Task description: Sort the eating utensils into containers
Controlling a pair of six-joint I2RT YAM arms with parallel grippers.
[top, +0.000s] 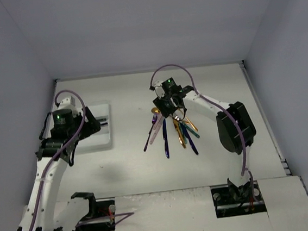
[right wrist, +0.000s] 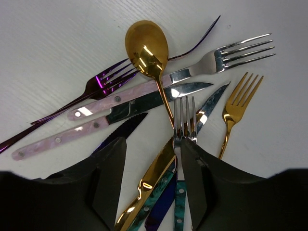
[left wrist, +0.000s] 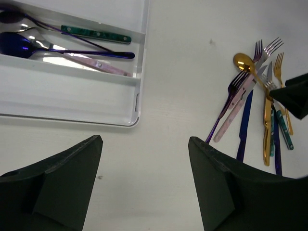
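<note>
The utensils (top: 172, 131) lie in a loose pile on the table middle. In the right wrist view I see a gold spoon (right wrist: 147, 45), a purple fork (right wrist: 103, 84), a silver fork (right wrist: 231, 53), a gold fork (right wrist: 240, 98), a pink-handled knife (right wrist: 96, 108) and a gold knife (right wrist: 154, 178). My right gripper (right wrist: 153, 149) is open low over the pile, its fingers either side of the gold knife and a teal-handled fork (right wrist: 185, 120). The white tray (left wrist: 62, 91) holds a dark blue spoon (left wrist: 19, 44), a teal-handled piece (left wrist: 96, 34) and a pink-handled spoon (left wrist: 98, 65) in one compartment. My left gripper (left wrist: 144, 144) is open and empty beside the tray's corner.
The tray (top: 103, 139) lies at the left of the table, partly under my left arm (top: 62, 124). The pile also shows in the left wrist view (left wrist: 255, 101), with a right fingertip (left wrist: 296, 94) over it. Grey walls enclose the table.
</note>
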